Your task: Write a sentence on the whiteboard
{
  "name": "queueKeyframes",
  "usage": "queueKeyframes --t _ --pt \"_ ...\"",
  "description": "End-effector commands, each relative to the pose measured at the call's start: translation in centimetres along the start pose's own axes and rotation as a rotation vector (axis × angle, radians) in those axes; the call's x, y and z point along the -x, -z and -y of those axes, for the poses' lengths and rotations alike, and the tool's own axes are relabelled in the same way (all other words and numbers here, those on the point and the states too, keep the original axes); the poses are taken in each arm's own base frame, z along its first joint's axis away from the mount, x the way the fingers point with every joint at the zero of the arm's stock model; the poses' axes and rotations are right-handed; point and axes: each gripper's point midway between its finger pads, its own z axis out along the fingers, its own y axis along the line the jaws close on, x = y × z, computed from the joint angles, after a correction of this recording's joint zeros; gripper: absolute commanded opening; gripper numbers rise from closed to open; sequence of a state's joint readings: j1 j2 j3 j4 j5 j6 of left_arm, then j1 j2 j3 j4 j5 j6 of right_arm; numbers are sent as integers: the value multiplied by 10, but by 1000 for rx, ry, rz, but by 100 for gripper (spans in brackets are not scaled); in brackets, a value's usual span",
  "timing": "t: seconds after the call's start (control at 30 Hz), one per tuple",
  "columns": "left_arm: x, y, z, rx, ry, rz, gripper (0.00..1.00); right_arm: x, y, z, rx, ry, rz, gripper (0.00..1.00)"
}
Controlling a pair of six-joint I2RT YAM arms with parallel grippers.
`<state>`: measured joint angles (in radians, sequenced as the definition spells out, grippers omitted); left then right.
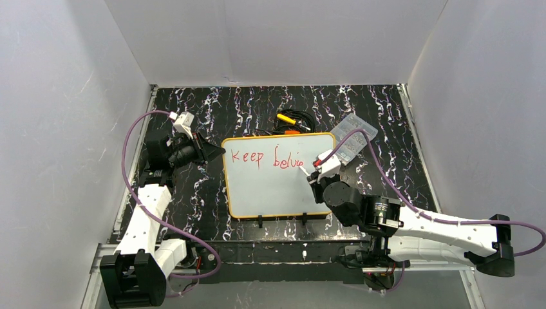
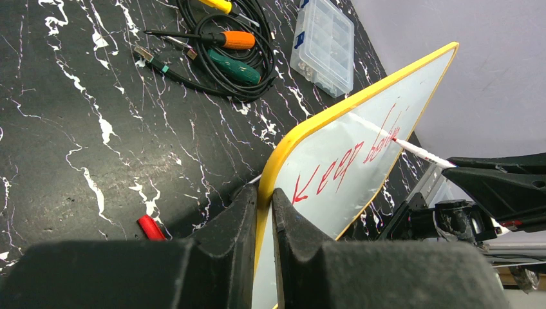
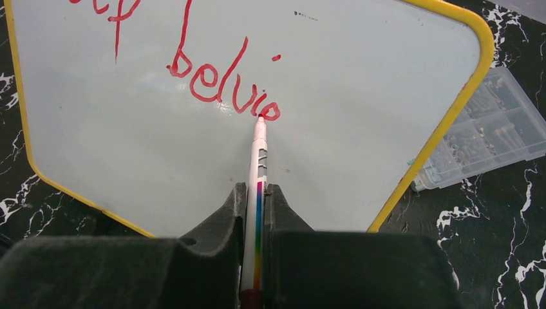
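Observation:
The whiteboard [image 1: 273, 180], white with a yellow rim, stands tilted over the middle of the black marbled table. Red lettering [image 1: 267, 158] on it reads "Keep belvie"; it also shows in the right wrist view [image 3: 222, 90] and the left wrist view [image 2: 348, 161]. My left gripper [image 1: 216, 150] is shut on the board's left rim [image 2: 277, 167]. My right gripper [image 1: 315, 172] is shut on a white marker [image 3: 257, 187] with a rainbow stripe. The marker's red tip [image 3: 261, 116] touches the board at the last letter.
A clear plastic compartment box [image 1: 351, 138] lies off the board's far right corner. Screwdrivers and a black cable [image 1: 291, 122] lie behind the board. A red marker cap [image 2: 150, 228] lies on the table left of the board. Two black clips [image 1: 282, 219] sit at the board's near edge.

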<state>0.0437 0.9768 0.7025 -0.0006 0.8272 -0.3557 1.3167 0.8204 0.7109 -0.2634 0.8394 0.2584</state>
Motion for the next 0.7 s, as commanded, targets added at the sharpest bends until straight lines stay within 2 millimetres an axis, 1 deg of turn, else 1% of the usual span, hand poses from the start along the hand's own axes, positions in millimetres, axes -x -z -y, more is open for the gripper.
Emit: queueKeyframes --t 0.0,0.1,0.23,0.5,0.67 --pt "0 1 14 -49 -11 -20 0 5 3 3 -12 -20 -9 1" --pt "0 1 14 -49 -11 -20 0 2 4 4 -18 -14 -24 1" --pt "0 2 15 -49 -12 -19 0 3 5 11 -51 -13 -23 1" --pt "0 1 15 -50 -10 -21 0 16 9 20 -84 -12 8 1" --pt "0 1 15 -51 -10 -22 0 29 14 19 -49 -46 53 1"
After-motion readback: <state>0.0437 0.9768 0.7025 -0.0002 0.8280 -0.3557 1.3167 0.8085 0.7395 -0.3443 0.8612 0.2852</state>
